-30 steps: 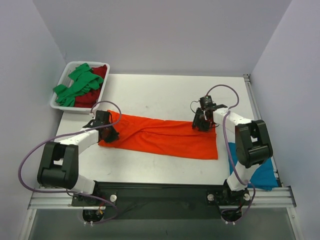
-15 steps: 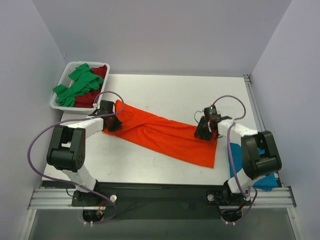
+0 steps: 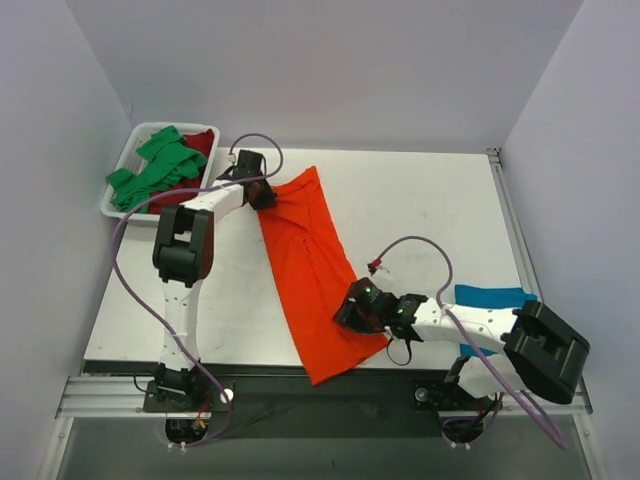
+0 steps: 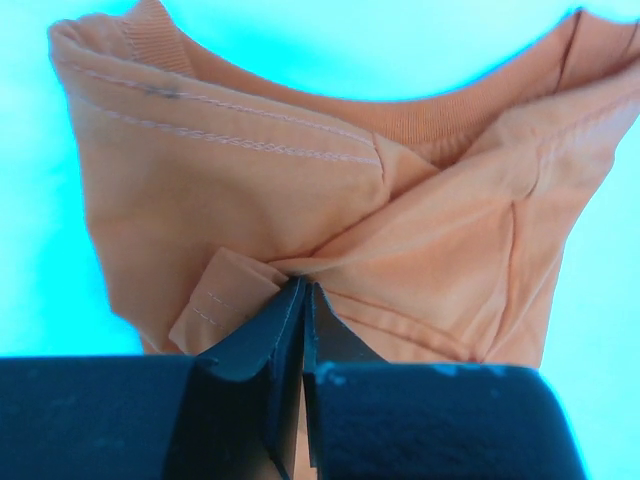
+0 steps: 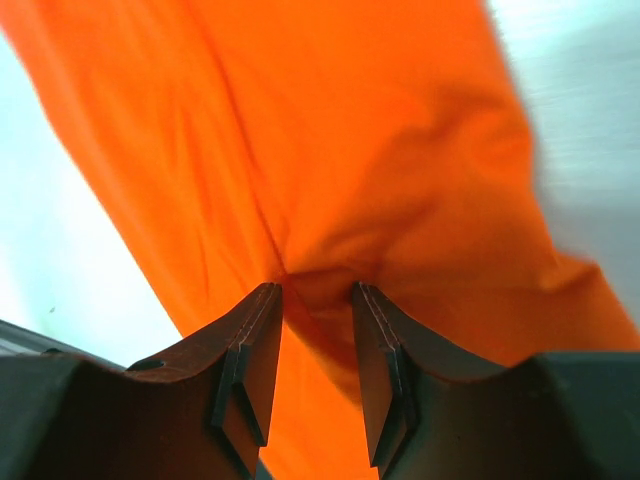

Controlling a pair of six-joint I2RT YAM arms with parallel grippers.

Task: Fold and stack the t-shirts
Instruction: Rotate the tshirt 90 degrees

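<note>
The orange t-shirt, folded into a long strip, lies slantwise from the far left to the near middle of the table. My left gripper is shut on its collar end; in the left wrist view the jaws pinch a fold of the orange cloth. My right gripper is part open on the near end, with its fingers apart on the orange cloth. The green t-shirt and the dark red t-shirt lie crumpled in the tray. The teal t-shirt lies at the near right, partly under my right arm.
The white tray stands at the far left corner, close to my left gripper. The near tip of the orange strip hangs over the table's front edge by the metal rail. Purple walls close in three sides.
Both grippers have swung the orange shirt round. The left end went to the far side and a little right, and the right end came toward the near middle. The teal shirt shows more.
</note>
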